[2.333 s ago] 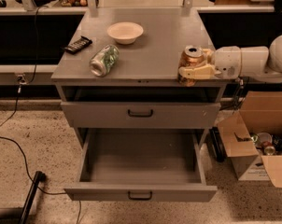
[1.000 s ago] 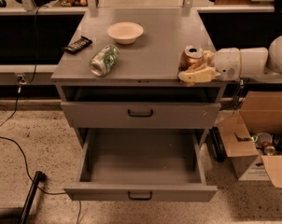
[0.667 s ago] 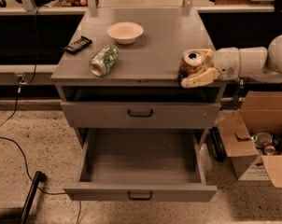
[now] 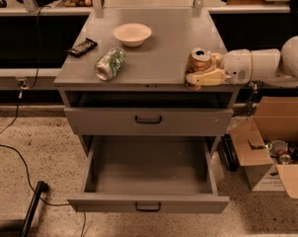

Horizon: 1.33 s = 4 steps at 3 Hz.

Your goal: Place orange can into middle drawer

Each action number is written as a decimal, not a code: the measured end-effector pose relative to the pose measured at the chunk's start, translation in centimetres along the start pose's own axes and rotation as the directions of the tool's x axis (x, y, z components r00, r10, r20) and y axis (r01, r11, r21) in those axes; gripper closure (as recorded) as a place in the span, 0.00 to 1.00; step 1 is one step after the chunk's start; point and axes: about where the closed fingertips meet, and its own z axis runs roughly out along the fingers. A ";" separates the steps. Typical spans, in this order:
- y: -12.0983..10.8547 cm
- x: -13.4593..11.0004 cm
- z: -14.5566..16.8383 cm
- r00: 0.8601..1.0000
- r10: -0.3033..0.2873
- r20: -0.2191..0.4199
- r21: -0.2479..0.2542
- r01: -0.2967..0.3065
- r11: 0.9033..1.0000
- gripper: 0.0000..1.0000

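The orange can [image 4: 198, 62] stands at the right front edge of the grey cabinet top [image 4: 159, 43], leaning slightly. My gripper [image 4: 201, 69] reaches in from the right on a white arm, and its cream fingers [image 4: 208, 77] sit on either side of the can, closing on it. The middle drawer [image 4: 114, 204] is pulled fully open below, with nothing inside. It lies down and to the left of the can. The drawer above it [image 4: 104, 121] is closed.
A green-and-white can [image 4: 110, 63] lies on its side at the left front of the top. A pale bowl [image 4: 132, 34] and a dark bar [image 4: 81, 47] sit behind it. An open cardboard box [image 4: 267, 172] of cans stands on the floor right of the drawer. A black pole [image 4: 33, 204] and cables lie on the left.
The gripper and the can have shifted very slightly at the cabinet's right edge, and the can now leans a little. Nothing else has moved.
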 end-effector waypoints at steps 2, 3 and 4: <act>1.1 -4.4 -1.3 0.986 0.035 0.163 -0.068 -0.025 0.997 1.00; 3.7 -5.3 -3.2 0.994 0.090 0.067 -0.088 -0.084 0.993 1.00; 6.3 -3.6 -4.0 0.987 0.160 -0.014 -0.105 -0.161 0.981 1.00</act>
